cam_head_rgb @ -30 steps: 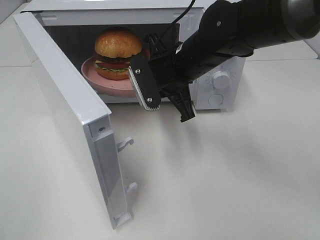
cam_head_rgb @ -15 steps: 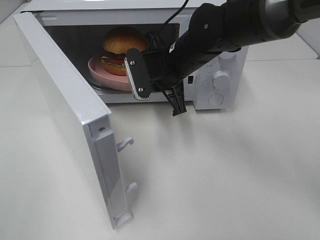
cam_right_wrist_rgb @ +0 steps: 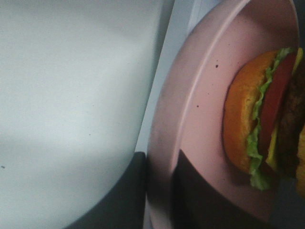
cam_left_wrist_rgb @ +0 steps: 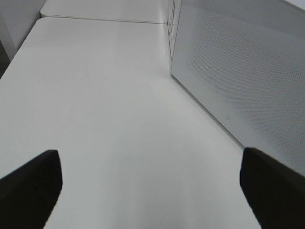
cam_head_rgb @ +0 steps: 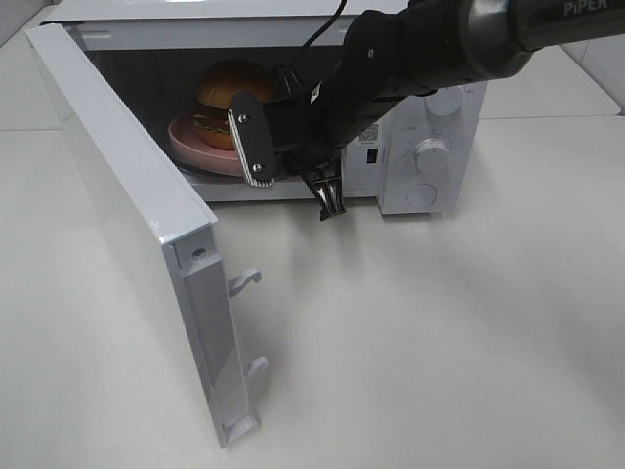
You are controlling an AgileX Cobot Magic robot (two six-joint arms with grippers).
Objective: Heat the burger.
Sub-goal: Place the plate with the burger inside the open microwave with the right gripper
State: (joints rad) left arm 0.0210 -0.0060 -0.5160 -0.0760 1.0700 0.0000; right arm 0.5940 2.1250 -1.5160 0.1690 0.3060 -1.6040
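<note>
The burger (cam_head_rgb: 227, 90), with a golden-brown bun, lettuce and dark filling, sits on a round pink plate (cam_head_rgb: 195, 147) inside the open white microwave (cam_head_rgb: 430, 147). My right gripper (cam_head_rgb: 283, 166) reaches into the microwave's mouth and is shut on the plate's near rim. In the right wrist view the rim (cam_right_wrist_rgb: 162, 143) runs between the two dark fingers of the gripper (cam_right_wrist_rgb: 159, 200), with the burger (cam_right_wrist_rgb: 259, 129) just beyond. My left gripper (cam_left_wrist_rgb: 152, 191) is open and empty over bare table, beside the outer face of the microwave door (cam_left_wrist_rgb: 238, 71).
The microwave door (cam_head_rgb: 127, 195) stands wide open, swung out toward the front left, with its latch hooks (cam_head_rgb: 246, 281) sticking out. Two control knobs (cam_head_rgb: 430, 156) are on the microwave's right panel. White table (cam_head_rgb: 439, 342) spreads in front.
My right gripper has carried the plate and burger back and to the left, deeper into the microwave. The left arm has not moved.
</note>
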